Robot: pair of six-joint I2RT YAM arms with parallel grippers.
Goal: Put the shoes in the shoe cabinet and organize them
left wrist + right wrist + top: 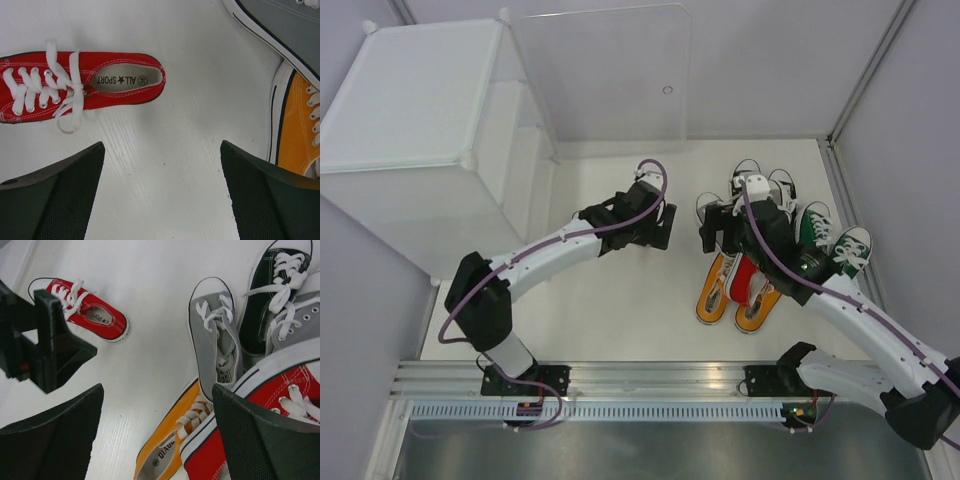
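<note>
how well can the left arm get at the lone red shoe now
Probably yes: the left gripper is open just short of the red shoe, which lies alone, clear of the orange shoe and grey shoe.

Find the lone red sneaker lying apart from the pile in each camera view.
Top external: not visible; the left arm may cover it.
Left wrist: red sneaker at upper left.
Right wrist: upper left.
Shared landmark: orange sneaker beside the grey sneaker.
</note>
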